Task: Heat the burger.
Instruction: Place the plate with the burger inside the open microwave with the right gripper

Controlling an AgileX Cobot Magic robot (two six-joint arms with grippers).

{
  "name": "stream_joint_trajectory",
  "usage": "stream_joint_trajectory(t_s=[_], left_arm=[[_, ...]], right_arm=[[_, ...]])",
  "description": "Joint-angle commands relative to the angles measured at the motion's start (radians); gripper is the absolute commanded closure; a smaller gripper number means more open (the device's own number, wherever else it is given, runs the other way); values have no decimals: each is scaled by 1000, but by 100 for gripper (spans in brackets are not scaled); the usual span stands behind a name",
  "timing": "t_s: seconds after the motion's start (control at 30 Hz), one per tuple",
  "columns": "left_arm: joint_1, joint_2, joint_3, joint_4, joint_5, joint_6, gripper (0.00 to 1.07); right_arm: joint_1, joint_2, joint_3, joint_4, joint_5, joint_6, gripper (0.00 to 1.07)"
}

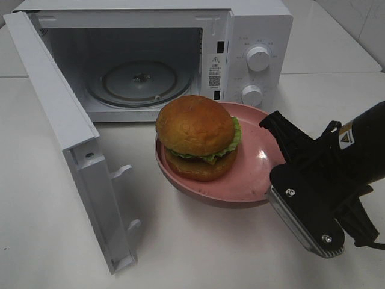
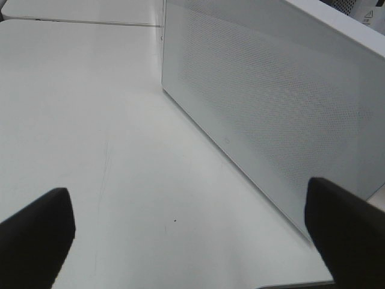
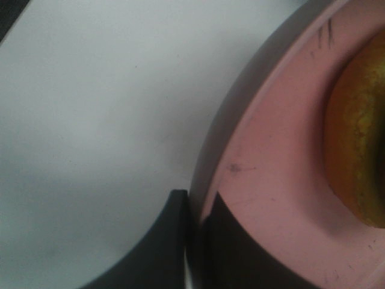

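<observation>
The burger, with a glossy brown bun, lettuce and cheese, sits on a pink plate in front of the open microwave. My right gripper is shut on the plate's right rim. In the right wrist view its fingers pinch the rim, one outside and one inside, with the burger beyond them. I cannot tell whether the plate rests on the table. My left gripper is open and empty above the table, beside the microwave's open door. It is out of the high view.
The microwave door is swung wide open to the left and reaches toward the table's front. The glass turntable lies bare inside the cavity. Two knobs are on the right panel. The white table lies in front.
</observation>
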Motion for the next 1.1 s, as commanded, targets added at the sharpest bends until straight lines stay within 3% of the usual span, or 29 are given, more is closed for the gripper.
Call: stream_joint_trajectory(t_s=[0.03, 0.37, 0.93, 1.1], left_arm=[[-4, -25, 5, -2, -10, 1, 10], [-4, -25, 5, -2, -10, 1, 10], [-4, -25, 5, -2, -10, 1, 10], [-4, -25, 5, -2, -10, 1, 10]], right_arm=[[-19, -7, -6, 57, -60, -63, 107], [7, 29, -76, 64, -38, -42, 107], [38, 245, -298, 56, -17, -39, 107], [38, 333, -406, 47, 28, -26, 107]])
